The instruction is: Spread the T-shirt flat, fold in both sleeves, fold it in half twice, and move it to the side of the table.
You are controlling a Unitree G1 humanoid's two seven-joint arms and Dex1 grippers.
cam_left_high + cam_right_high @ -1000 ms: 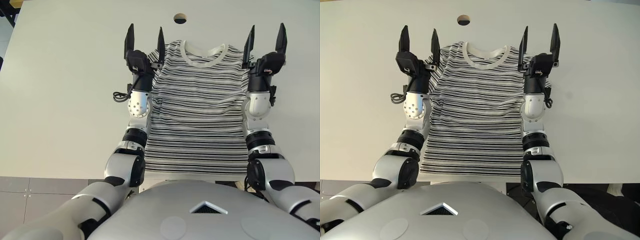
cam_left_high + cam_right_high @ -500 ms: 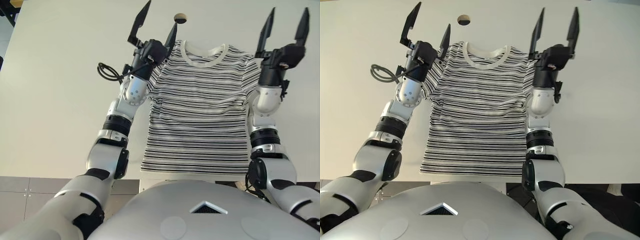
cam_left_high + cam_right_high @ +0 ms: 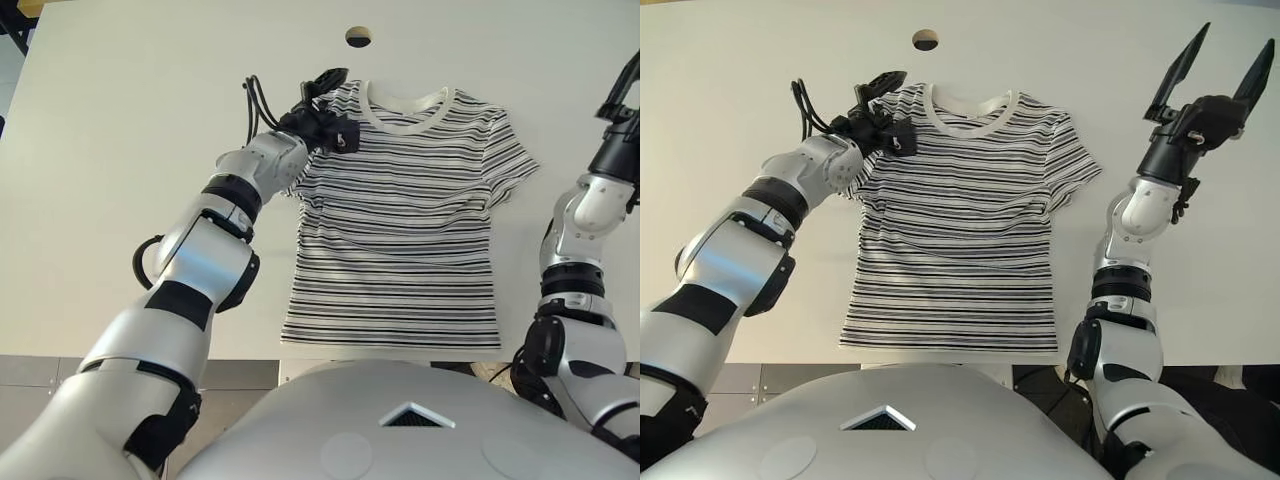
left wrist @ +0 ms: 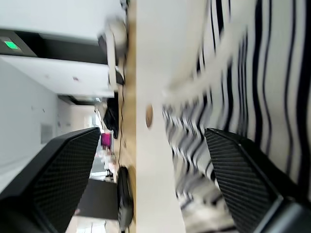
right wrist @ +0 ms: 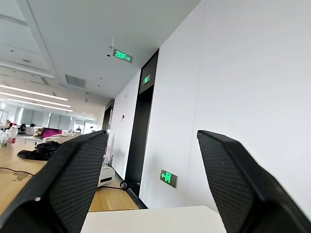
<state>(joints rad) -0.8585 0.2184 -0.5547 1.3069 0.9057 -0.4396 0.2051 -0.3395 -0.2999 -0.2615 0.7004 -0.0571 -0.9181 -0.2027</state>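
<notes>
Mostly flat, the striped T-shirt (image 3: 400, 220) lies on the white counter (image 3: 120, 120), left hand (image 3: 335, 105) wide over its shoulder, right hand (image 3: 1220, 70) wide.

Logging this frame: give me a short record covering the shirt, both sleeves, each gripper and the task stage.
shirt: striped T-shirt lying flat on the white table, collar away from the robot
right sleeve: spread out sideways, not folded
left sleeve: mostly covered by the arm, state unclear
left gripper: open, over the shirt beside the collar
right gripper: open, held up to the right of the shirt, not touching it
stage: spreading; no fold visible
other: round hole in the table beyond the collar
</notes>
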